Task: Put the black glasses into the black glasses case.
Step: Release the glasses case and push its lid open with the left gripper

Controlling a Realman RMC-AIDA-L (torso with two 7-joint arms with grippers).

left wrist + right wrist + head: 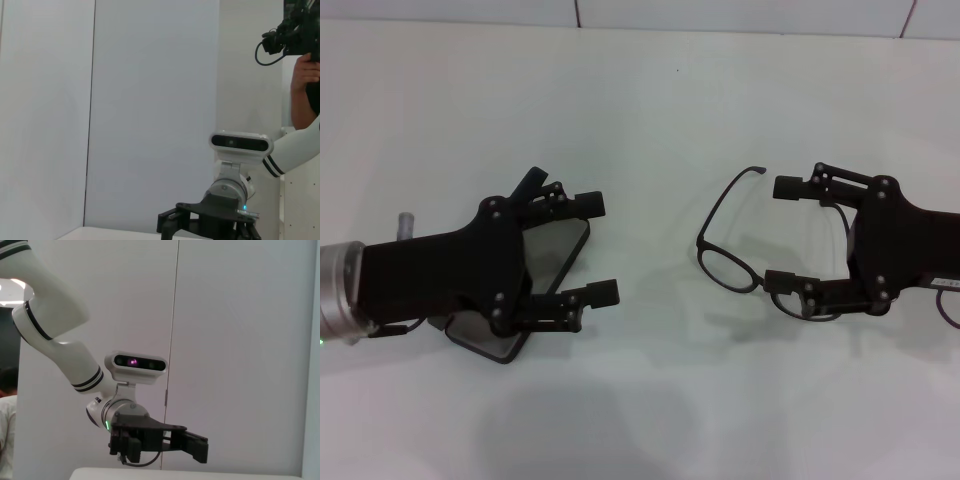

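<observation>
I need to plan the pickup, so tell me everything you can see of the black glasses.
The black glasses lie on the white table, thin dark frame, clear rounded lenses. One lens and one slim arm curving away show fully; the rest sits under the open right gripper, whose fingers reach over the frame. They do not touch it.

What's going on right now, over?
Left gripper open over the case. Right gripper open high above the glasses, which lie on the table. Nothing between them.
</observation>
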